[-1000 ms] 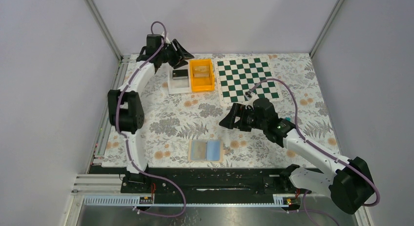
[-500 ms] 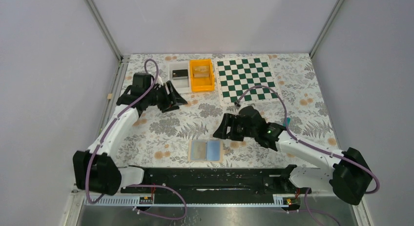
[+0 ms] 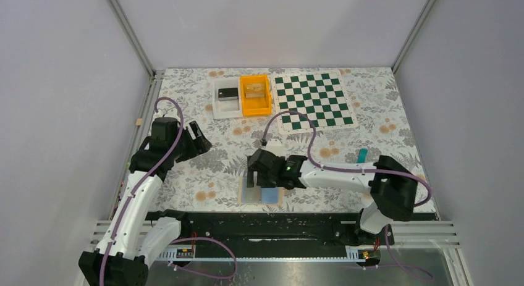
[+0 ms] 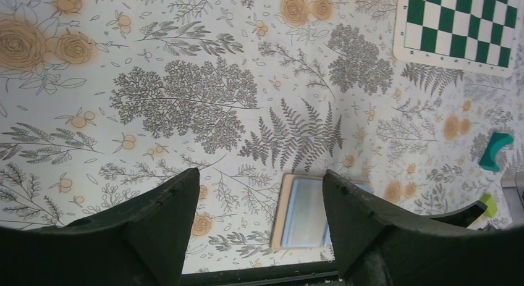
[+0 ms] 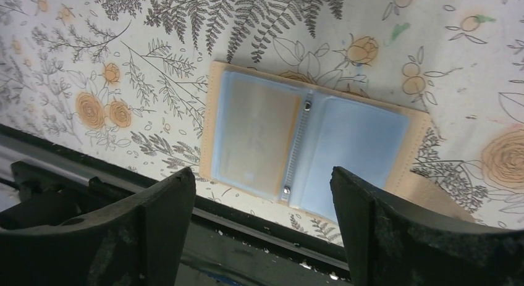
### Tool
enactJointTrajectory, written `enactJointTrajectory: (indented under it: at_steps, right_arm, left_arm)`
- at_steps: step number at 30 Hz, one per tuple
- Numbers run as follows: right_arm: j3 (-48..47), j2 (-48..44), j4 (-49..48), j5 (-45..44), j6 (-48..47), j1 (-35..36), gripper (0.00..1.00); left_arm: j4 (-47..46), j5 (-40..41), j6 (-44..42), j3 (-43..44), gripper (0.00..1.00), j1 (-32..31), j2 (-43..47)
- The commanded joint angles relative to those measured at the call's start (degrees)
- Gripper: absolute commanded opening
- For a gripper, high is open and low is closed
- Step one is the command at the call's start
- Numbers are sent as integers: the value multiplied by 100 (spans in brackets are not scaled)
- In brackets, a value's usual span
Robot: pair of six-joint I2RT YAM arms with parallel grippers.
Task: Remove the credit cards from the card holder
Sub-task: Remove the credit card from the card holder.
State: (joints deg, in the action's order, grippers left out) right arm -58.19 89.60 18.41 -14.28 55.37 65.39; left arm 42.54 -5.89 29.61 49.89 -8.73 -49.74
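Card holder [image 5: 312,147] sits flat under the wide-open right pincer [image 5: 261,175]; nothing pins it, might just slide away.

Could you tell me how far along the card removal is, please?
Done: the card holder lies unfolded. In hand: the right end effector hovers open above it, and the left end effector is open and empty. Left: one sleeve seems to hold a card, not yet pulled out.
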Motion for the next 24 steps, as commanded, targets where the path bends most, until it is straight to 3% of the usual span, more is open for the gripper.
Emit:
enactJointTrajectory:
  at_steps: [1,10,24]
  right_arm:
    - [-699,603,528,-674,134,251,88]
    - [-1374,1367,1103,-780,30,457,93]
    - [-1741,2066,1320,-618,-12,585,87]
  left_arm:
    - [-71,405,-22,-53,73,12,-2]
    - [-25,441,-16,-32,74,12,23]
    - [-55,292,-34,-49,74,12,25]
